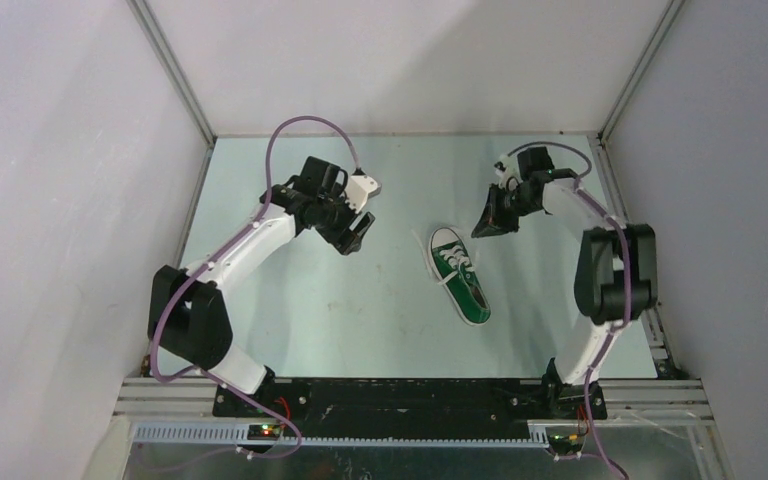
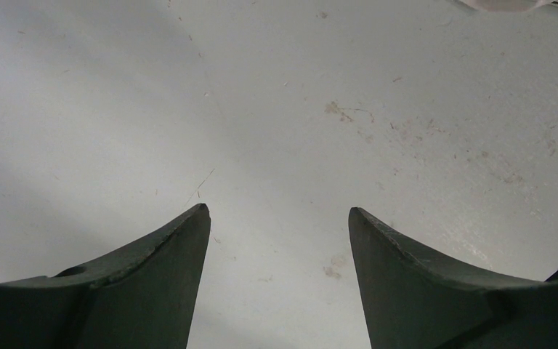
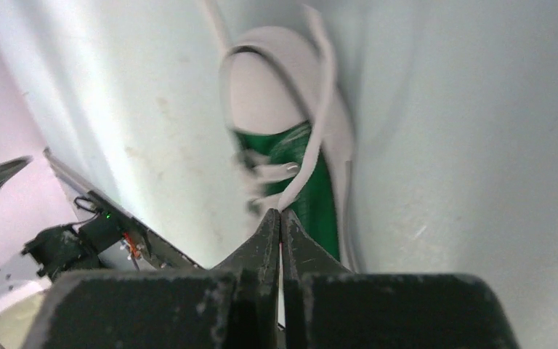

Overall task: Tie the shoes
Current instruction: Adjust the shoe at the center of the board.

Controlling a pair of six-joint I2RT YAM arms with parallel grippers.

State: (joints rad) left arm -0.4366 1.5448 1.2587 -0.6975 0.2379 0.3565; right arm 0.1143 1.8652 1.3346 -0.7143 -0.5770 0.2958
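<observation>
Small green canvas sneaker [image 1: 457, 275], white toe cap: lying right of centre in the overhead frame on the pale desk [image 1: 290, 300], laces trailing untied. Right gripper [image 3: 281, 214]: jaws clamping on one white lace [image 3: 312, 145]. Left gripper [image 2: 279, 218]: jaws standing apart, holding nothing. Whole knot seemingly remaining.

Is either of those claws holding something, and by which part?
The right gripper is shut on a white lace of the green shoe, pinched at its fingertips. The left gripper is open, empty.
</observation>
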